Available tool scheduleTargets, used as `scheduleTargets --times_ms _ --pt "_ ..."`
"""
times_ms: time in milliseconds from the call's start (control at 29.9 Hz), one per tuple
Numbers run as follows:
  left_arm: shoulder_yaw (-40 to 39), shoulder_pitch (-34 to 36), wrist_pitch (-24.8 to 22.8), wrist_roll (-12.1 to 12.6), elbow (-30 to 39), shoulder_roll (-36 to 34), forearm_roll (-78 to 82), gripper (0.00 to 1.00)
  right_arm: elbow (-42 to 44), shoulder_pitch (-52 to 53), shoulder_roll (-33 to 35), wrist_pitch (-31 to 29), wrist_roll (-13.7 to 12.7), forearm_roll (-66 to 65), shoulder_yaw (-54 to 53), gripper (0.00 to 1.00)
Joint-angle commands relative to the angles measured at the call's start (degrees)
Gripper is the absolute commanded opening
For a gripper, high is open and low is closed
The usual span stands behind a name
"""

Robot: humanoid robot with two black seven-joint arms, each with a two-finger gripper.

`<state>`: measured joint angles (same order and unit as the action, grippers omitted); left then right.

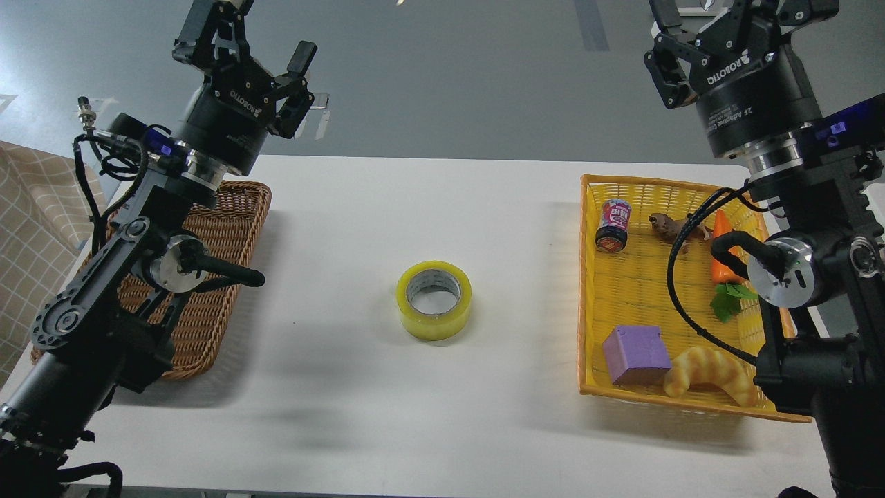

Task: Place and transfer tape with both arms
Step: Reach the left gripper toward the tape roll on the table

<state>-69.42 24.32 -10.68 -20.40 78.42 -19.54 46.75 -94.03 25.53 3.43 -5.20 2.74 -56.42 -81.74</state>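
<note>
The tape (434,300) — a glossy translucent yellow roll with a grey-white core ring — lies flat on the matte white table (429,429), hole upward. Left of the tape sits a brown woven wicker tray (228,228), partly covered by the left arm. Right of the tape, a yellow plastic basket (588,290) holds a purple cube (636,355), croissant (709,373), carrot (722,256) and small can (613,225). The left gripper (259,52) and right gripper (681,41) hang raised beyond the tape, well apart from it — fingers spread, holding nothing.
</note>
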Motion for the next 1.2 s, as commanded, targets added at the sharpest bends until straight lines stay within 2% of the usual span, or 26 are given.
scheduleTargets --times_ms 0,33,134,167,234,301,335,368,435,502,569,702,769,836,903,970,1137,1171 --pt "0.07 -0.76 2.41 -2.27 0.86 -0.93 10.87 0.98 0.43 0.13 0.0 -0.08 -0.01 0.08 -0.08 1.0" --pt "0.24 -0.85 3.2 -2.27 1.03 -1.37 14.74 0.98 0.6 0.4 0.0 -0.08 -0.1 -0.01 0.01 1.0" --pt "3.93 -1.46 9.96 -2.1 1.3 -3.13 40.47 0.98 1.04 0.84 0.09 -0.08 -0.19 -0.09 0.27 1.0" --pt "5.42 -1.72 14.24 -1.66 1.56 -3.48 51.58 0.98 1.65 0.84 0.09 -0.08 -0.19 -0.18 0.27 1.0" --pt "6.31 -2.25 17.52 -0.52 1.83 -4.27 62.1 0.98 2.27 0.92 0.09 -0.08 -0.19 -0.09 0.27 1.0" --pt "6.4 -4.62 18.5 4.3 2.7 -5.33 78.25 0.98 4.37 1.1 0.09 -0.08 -0.19 -0.09 0.27 1.0" --pt "6.48 -5.24 18.5 5.63 3.32 -5.59 78.25 0.98 4.91 1.28 0.09 -0.08 -0.19 -0.09 0.18 1.0" --pt "6.66 -6.55 18.42 8.08 4.28 -5.68 78.25 0.98 6.04 1.97 0.17 -0.08 -0.19 -0.09 0.27 1.0" --pt "6.75 -8.05 18.15 10.55 4.29 -5.68 78.25 0.98 6.93 2.85 0.18 -0.08 -0.19 -0.09 0.18 1.0" --pt "7.62 -10.33 17.01 15.46 4.2 -5.85 78.25 0.98 8.42 3.82 0.09 -0.08 -0.19 -0.09 0.18 1.0" --pt "10.94 -11.04 16.48 17.49 4.03 -6.82 78.25 0.98 9.65 4.52 0.09 -0.08 -0.19 -0.01 0.18 1.0" --pt "17.29 -11.13 16.39 19.52 3.94 -8.84 78.25 0.98 10.8 5.41 0.09 -0.08 -0.36 0.26 0.09 1.0" --pt "19.14 -11.13 16.13 23.02 3.94 -8.32 78.25 0.98 10.8 6.37 0.18 -0.16 -0.45 0.34 0.18 1.0" --pt "20.63 -10.96 14.38 24.79 4.11 -7.62 78.25 0.98 10.8 6.9 0.44 -1.04 -0.54 0.34 0.18 1.0" --pt "20.9 -10.96 12.8 25.59 4.29 -6.57 78.25 0.98 10.63 6.99 1.23 -2.01 -0.54 0.34 0.09 1.0" --pt "20.9 -11.04 11.91 26.9 4.64 -2.54 78.25 0.98 10.28 6.99 2.28 -3.67 -0.45 0.43 -0.08 1.0" --pt "20.9 -10.34 9.02 27.61 4.55 1.87 78.25 0.98 9.75 6.9 2.64 -4.03 -0.45 0.43 0.01 1.0" --pt "20.46 -10.17 8.31 28.48 4.46 3.1 78.25 0.98 9.75 6.82 2.64 -4.03 -0.45 0.43 -0.08 1.0"
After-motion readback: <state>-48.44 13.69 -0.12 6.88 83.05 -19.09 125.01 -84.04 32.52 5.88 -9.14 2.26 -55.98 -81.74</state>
